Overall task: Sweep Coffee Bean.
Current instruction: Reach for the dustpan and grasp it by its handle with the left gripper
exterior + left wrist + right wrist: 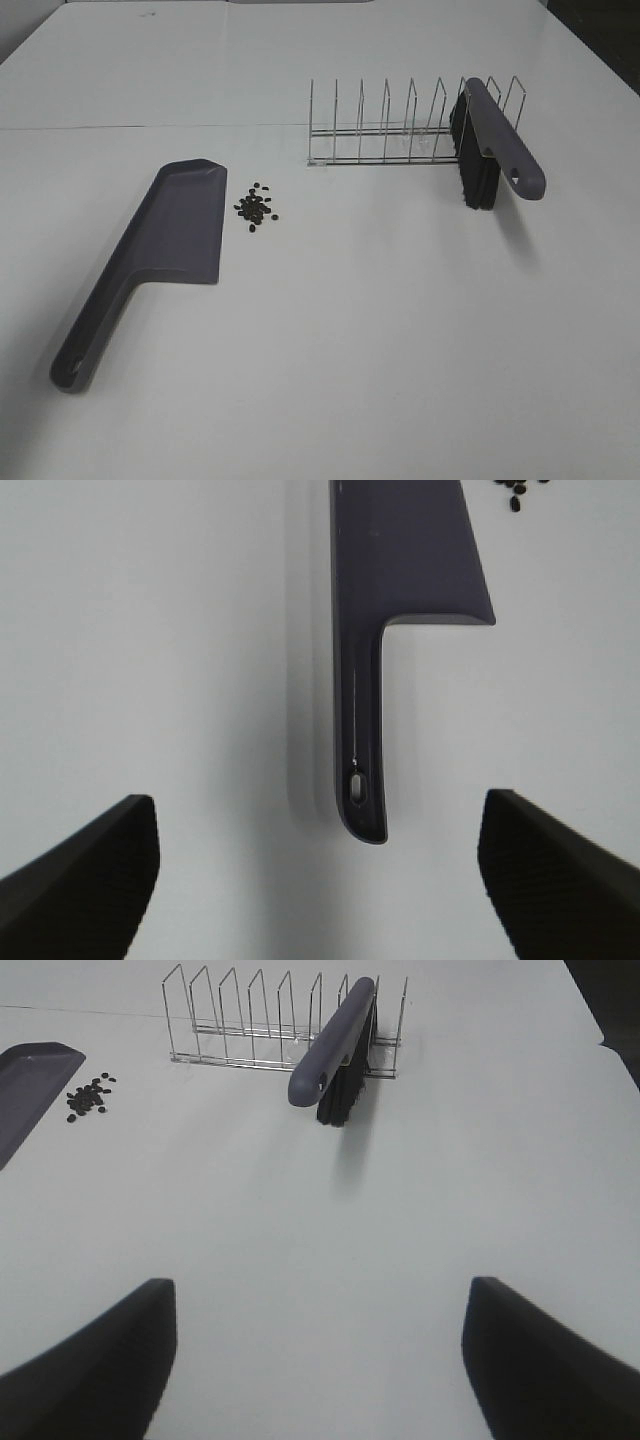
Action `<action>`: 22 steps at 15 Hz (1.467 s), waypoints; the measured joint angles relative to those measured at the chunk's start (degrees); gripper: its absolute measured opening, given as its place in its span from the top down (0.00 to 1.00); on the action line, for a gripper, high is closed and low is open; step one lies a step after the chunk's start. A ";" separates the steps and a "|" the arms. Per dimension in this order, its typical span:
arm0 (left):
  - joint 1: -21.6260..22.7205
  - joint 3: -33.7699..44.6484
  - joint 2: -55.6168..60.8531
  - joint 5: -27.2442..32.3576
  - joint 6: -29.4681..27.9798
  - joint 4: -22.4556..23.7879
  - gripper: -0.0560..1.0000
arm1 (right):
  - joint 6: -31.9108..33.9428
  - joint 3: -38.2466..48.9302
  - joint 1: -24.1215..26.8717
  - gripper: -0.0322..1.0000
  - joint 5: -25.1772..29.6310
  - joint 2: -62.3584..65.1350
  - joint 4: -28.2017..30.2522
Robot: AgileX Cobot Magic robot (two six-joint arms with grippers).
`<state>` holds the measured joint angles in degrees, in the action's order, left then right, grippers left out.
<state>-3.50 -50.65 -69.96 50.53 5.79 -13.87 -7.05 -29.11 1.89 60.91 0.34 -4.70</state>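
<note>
1. Ext. high: coffee bean (257,205), a tiny dark oval cluster left of centre, lies just beside the right edge of the smooth grey-purple dustpan (180,225). The brush (497,140) leans in the wire rack (385,130), upper right.
2. Left wrist: left gripper (318,860) is wide open and empty. The dustpan handle runs lengthwise toward it, so I judge the left arm is nearer.
3. Right wrist: right gripper (320,1305) is wide open and empty. The brush is ahead of it, the beans well apart.

Bright even overhead light, soft shadows, sharp focus

Beans (257,207) sit just beside the dustpan (180,222); rack (400,125) and brush (490,145) block behind, table (400,340) open up front.
</note>
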 joint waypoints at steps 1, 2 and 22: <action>0.00 -1.60 -4.01 0.11 0.00 0.00 0.19 | 0.00 0.00 0.00 0.32 0.00 0.00 0.00; 0.00 -3.32 -8.08 0.11 0.00 0.00 0.19 | 0.00 0.00 0.00 0.32 0.00 0.00 0.00; -12.26 -7.10 -39.94 -11.23 -11.40 6.70 0.23 | 0.00 0.00 0.00 0.32 0.00 0.00 0.00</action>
<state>-15.76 -57.75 -109.89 39.30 -5.61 -7.16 -7.05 -29.11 1.89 60.91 0.34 -4.70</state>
